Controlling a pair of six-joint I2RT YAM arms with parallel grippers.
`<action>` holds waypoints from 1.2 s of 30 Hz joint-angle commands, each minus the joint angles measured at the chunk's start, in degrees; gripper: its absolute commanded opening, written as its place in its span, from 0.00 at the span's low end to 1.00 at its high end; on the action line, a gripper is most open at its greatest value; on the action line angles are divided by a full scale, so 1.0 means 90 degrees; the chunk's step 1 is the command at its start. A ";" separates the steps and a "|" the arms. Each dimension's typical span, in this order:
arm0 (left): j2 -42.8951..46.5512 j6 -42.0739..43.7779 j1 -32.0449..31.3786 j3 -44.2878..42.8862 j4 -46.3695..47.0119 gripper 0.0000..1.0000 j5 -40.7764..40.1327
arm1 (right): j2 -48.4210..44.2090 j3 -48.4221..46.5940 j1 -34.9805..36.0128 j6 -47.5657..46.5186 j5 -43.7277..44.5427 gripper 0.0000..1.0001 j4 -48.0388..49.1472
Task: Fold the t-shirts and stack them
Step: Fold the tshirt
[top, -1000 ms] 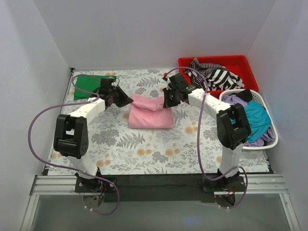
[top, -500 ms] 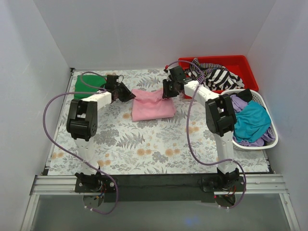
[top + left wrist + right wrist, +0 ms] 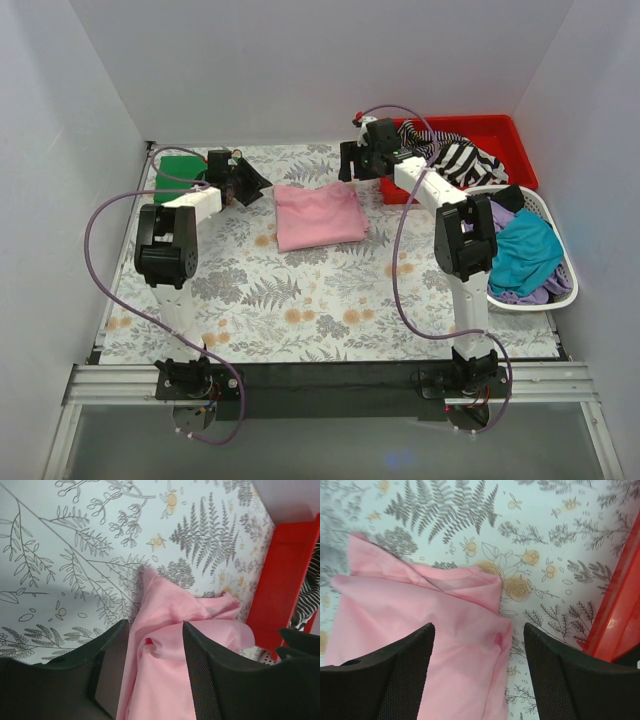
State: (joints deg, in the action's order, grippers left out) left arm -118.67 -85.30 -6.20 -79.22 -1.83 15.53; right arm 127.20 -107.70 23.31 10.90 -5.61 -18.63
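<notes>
Soft pink t-shirt (image 3: 318,215) lies folded, creased; left tool (image 3: 155,628) part open, right tool (image 3: 478,630) wide.

Pink t-shirt (image 3: 318,214): plain light pink.
Green t-shirt (image 3: 178,166): dark green.
Bin (image 3: 505,135): red. Striped t-shirt (image 3: 452,157) in it: black and white.
Basket (image 3: 540,202): white. Holds teal t-shirt (image 3: 525,250) and purple t-shirt (image 3: 492,212).
Bench (image 3: 300,290): pale, with grey ferns and orange-yellow flowers.
Cables (image 3: 87,243): purple.
Left fingers (image 3: 210,680) and right fingers (image 3: 560,680): black.
</notes>
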 commanded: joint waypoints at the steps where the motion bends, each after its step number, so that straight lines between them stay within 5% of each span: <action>1: 0.0822 0.0161 0.0005 -0.0095 0.0164 0.46 0.0158 | -0.0549 -0.0007 -0.0002 -0.0224 -0.0304 0.78 0.0322; 10: 0.0852 -0.0180 -0.0024 0.0472 0.0886 0.42 0.2150 | -0.0481 0.0433 -0.0002 -0.0478 -0.0560 0.77 0.0010; 28: 0.0237 -0.0152 -0.0044 0.0678 0.0955 0.38 0.1878 | 0.0300 0.0004 -0.0002 -0.0664 -0.0568 0.72 -0.0566; 36: 0.0197 0.0473 -0.0054 0.0101 -0.0538 0.38 0.0815 | 0.0389 -0.0074 -0.0002 -0.0615 -0.0685 0.72 -0.0557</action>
State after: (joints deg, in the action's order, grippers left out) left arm -117.03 -84.51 -6.55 -74.91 -0.08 28.05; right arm 129.93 -105.97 23.33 5.76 -10.55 -23.90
